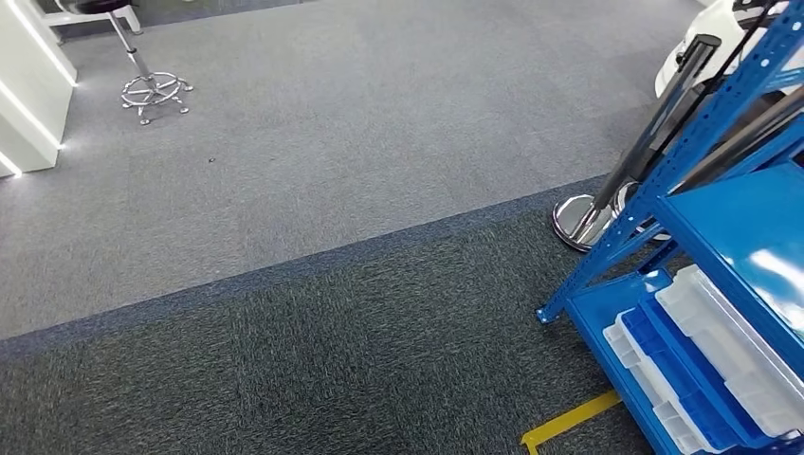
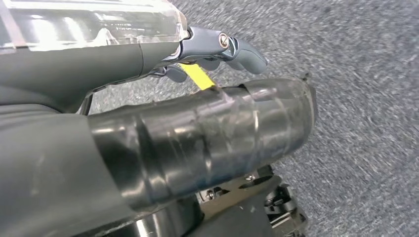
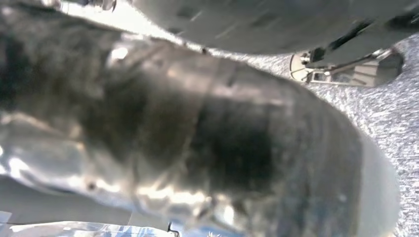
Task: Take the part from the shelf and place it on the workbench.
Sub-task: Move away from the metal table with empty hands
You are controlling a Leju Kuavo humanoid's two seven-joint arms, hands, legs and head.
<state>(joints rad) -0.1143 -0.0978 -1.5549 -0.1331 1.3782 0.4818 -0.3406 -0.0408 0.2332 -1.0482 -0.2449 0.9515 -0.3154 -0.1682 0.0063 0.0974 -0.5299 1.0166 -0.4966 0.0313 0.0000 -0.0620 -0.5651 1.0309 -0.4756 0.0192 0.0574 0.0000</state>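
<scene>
The blue metal shelf (image 1: 721, 218) stands at the right edge of the head view. On its lower level lie white trays (image 1: 730, 351) and a blue tray (image 1: 683, 370); I cannot make out any part in them. My left hand (image 2: 197, 128) hangs over the grey carpet, its thick taped thumb apart from the dark fingers (image 2: 242, 49), with nothing between them. In the right wrist view my right hand (image 3: 197, 133) is a close blur of dark tape, and its fingers are hidden.
Grey carpet (image 1: 332, 190) spreads ahead, with a darker strip nearer me. A yellow tape mark (image 1: 569, 422) lies by the shelf foot. Chrome stanchion bases (image 1: 578, 220) stand behind the shelf. Far left are a stool (image 1: 152, 90) and a white cabinet (image 1: 28, 85).
</scene>
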